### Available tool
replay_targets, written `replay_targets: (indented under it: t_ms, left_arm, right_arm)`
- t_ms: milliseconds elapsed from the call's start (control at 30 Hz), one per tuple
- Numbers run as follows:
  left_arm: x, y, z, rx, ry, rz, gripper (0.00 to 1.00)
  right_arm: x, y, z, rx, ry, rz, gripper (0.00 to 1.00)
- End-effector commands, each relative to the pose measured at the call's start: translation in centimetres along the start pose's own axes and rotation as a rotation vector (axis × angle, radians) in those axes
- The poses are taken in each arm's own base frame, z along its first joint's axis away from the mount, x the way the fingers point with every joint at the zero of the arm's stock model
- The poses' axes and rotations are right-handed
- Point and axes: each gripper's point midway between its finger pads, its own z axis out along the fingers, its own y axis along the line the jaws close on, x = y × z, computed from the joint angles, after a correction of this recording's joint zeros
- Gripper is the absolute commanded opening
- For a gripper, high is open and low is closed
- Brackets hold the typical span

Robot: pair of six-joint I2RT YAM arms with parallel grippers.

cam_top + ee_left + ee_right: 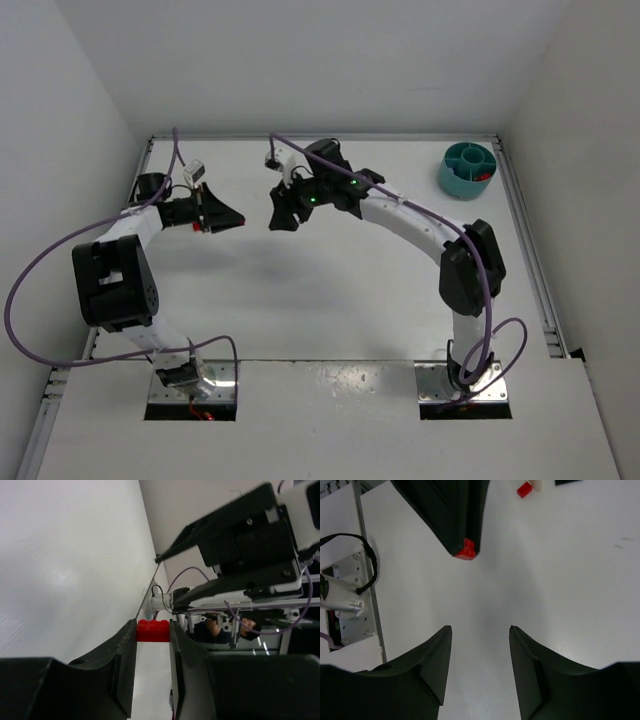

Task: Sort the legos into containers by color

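The red lego (152, 631) sits pinched tight in the left gripper (232, 218), well apart from the teal tub (452, 183), and the right gripper (480, 630), nearer the tub, hangs half open, so I think a hand-over comes next.

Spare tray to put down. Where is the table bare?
Bare: the table between the two arms' bases, and between the right arm and teal tub. Crowded: far middle, where the left gripper, holding a red lego, faces the open right gripper.
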Motion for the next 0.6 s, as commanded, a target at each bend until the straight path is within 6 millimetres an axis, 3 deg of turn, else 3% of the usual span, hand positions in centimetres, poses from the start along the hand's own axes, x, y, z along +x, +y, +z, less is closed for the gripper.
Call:
replay_targets:
  t_ms: [0,200,367,567]
  left_arm:
    - [0.3,-1.4,-1.0,0.11,0.014,-0.069,0.08]
    - [0.8,-1.4,-1.4,0.152,0.022,-0.133,0.08]
    - [0.7,-1.2,-1.3,0.152,0.024,-0.163,0.11]
    - [0.9,-1.1,-1.3,0.151,0.025,-0.183,0.14]
  right_arm:
    - [-4.0,0.6,0.5,0.021,-0.081,-0.118,0.5]
    - [-5.2,2.0,2.8,0.003,-0.089,-0.171,0.47]
    - [-4.2,2.6,4.5,-0.002,-0.062,-0.183,0.46]
    - [-4.7,3.0,5.4,-0.02,-0.073,-0.185,0.45]
